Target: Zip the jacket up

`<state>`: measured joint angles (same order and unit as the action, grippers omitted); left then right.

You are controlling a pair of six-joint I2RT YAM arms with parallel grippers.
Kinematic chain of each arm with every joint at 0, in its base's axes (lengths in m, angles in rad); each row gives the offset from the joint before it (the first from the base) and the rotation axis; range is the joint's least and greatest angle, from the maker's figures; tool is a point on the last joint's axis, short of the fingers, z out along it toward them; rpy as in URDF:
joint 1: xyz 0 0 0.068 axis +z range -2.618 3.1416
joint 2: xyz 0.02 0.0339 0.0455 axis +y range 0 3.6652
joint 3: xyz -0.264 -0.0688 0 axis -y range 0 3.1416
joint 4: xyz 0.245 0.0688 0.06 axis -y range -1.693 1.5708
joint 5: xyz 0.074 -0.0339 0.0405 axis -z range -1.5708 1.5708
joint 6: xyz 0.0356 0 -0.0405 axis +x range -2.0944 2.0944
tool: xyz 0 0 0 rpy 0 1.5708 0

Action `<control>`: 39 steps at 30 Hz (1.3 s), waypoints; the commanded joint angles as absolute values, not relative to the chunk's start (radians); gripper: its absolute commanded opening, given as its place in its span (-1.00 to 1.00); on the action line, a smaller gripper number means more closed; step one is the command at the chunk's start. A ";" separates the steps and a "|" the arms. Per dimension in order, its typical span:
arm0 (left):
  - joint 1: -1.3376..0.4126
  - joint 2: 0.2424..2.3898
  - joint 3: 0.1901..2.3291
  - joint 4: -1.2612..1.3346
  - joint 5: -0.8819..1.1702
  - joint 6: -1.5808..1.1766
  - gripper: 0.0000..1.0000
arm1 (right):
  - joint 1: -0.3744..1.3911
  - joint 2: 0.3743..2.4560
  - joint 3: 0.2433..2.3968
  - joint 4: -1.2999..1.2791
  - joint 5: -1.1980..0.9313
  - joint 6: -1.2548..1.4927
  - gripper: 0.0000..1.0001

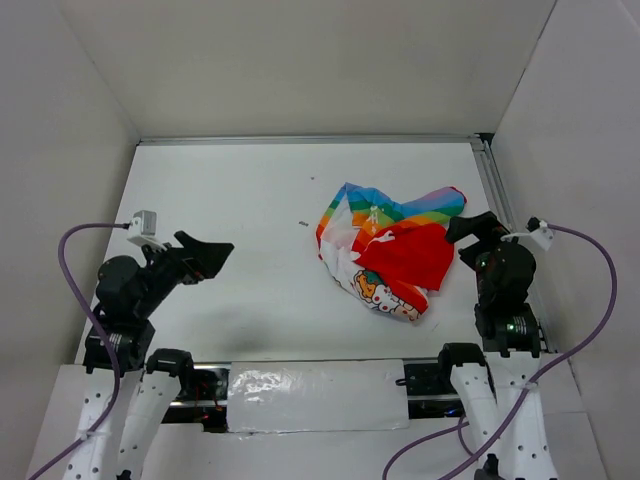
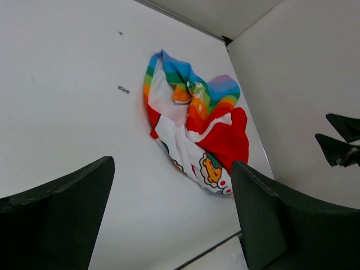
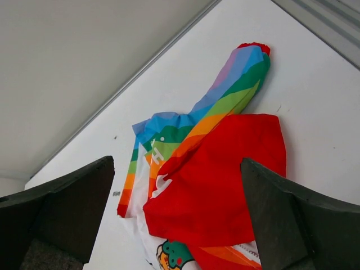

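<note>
The jacket lies crumpled in a heap on the white table, right of the middle. Its rainbow stripes are toward the back, the red hood on top, and the white cartoon-print part toward the front. It also shows in the left wrist view and the right wrist view. My left gripper is open and empty, well to the left of the jacket; its own view shows the gripper wide open. My right gripper is open and empty just right of the hood, and its own view shows the gripper above the hood.
White walls enclose the table on three sides, with a metal rail along the back and one down the right side. A small dark speck lies left of the jacket. Shiny tape covers the front edge between the arm bases.
</note>
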<state>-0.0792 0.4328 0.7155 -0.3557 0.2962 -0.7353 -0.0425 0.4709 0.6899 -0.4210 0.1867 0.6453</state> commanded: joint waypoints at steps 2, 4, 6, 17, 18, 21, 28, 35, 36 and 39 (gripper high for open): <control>-0.081 0.397 0.735 -0.308 0.459 -0.727 0.93 | -0.037 0.489 0.782 -0.489 0.201 0.670 0.99; -0.080 0.396 0.747 -0.340 0.437 -0.752 0.93 | -0.037 0.488 0.793 -0.506 0.224 0.643 0.99; -0.081 0.388 0.738 -0.339 0.431 -0.788 0.94 | -0.037 0.483 0.788 -0.520 0.277 0.659 0.99; -0.081 0.547 0.750 -0.353 0.557 -0.792 0.99 | -0.031 0.628 0.743 -0.488 0.005 0.562 0.99; -0.081 0.581 0.776 -0.368 0.558 -0.788 0.99 | -0.011 0.667 0.739 -0.485 0.005 0.561 0.99; -0.081 0.730 0.827 -0.432 0.557 -0.773 0.99 | 0.084 0.822 0.732 -0.479 0.052 0.564 0.99; -0.084 0.784 0.845 -0.488 0.491 -0.767 0.99 | 0.192 1.206 0.727 -0.410 0.143 0.630 0.96; -0.084 0.704 0.828 -0.486 0.442 -0.761 0.99 | 0.366 1.374 1.030 -0.426 0.183 0.637 -1.00; -0.084 0.700 0.834 -0.495 0.439 -0.758 0.99 | 0.403 1.370 1.093 -0.442 0.193 0.597 -1.00; -0.084 0.683 0.850 -0.528 0.419 -0.767 0.98 | 0.537 1.379 1.368 -0.514 0.206 0.504 -1.00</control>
